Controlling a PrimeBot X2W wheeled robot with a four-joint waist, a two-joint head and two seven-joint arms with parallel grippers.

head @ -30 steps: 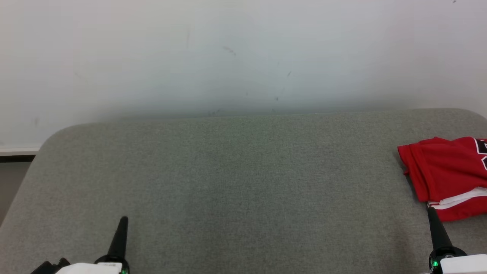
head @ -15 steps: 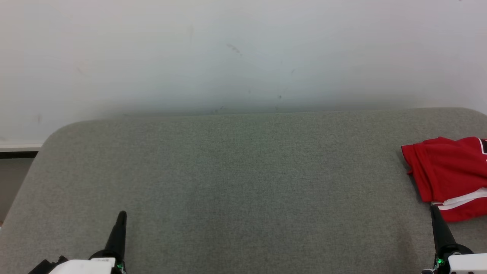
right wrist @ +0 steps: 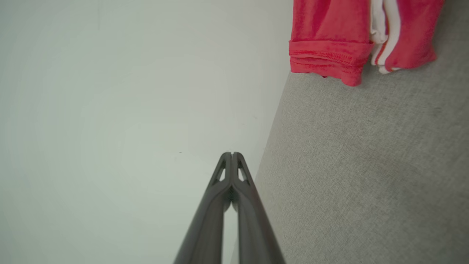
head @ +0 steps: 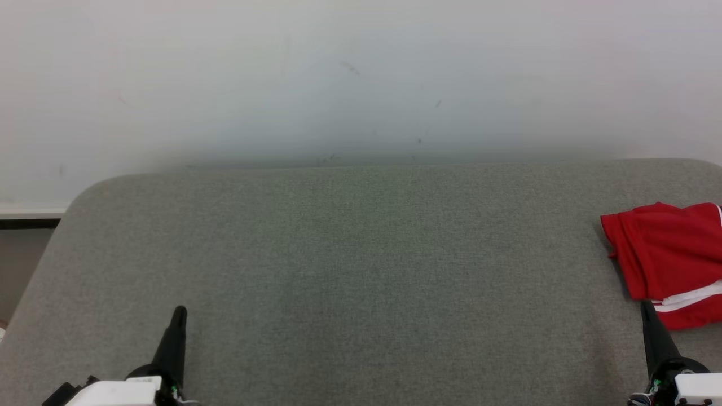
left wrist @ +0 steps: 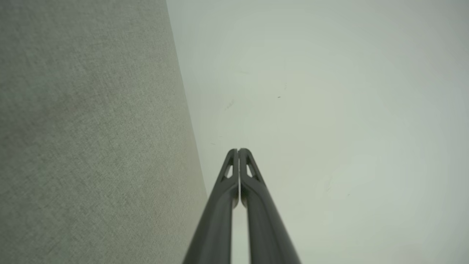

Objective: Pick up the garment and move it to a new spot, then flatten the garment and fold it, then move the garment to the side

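The red garment lies folded flat near the right edge of the grey table. Its hemmed end faces the table's middle, and the white-striped trim is on the side toward the near edge. The frame cuts it off, so its long axis cannot be told. The left gripper and right gripper hover by the near edge, jaws closed and empty, with the right tip just beside the garment.
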